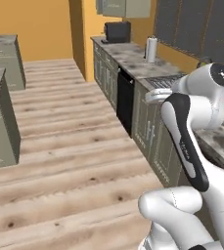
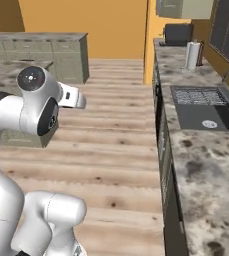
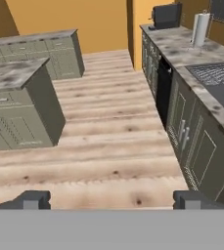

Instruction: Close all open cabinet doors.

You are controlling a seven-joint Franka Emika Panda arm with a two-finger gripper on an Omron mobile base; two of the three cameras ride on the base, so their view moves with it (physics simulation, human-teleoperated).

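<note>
The lower part of a grey-beige wall cabinet hangs above the far end of the counter, also at the top of the right base view. Its cabinet doors are cut off by the frame edge, so I cannot tell whether they stand open or closed. My gripper is open, its two dark fingertips far apart with nothing between them. It points along the wooden floor between the island and the counter, far from the wall cabinet.
A long stone counter runs along the right with a sink, a paper towel roll and a black appliance. Below it are base cabinets and a black dishwasher. An island stands to the left.
</note>
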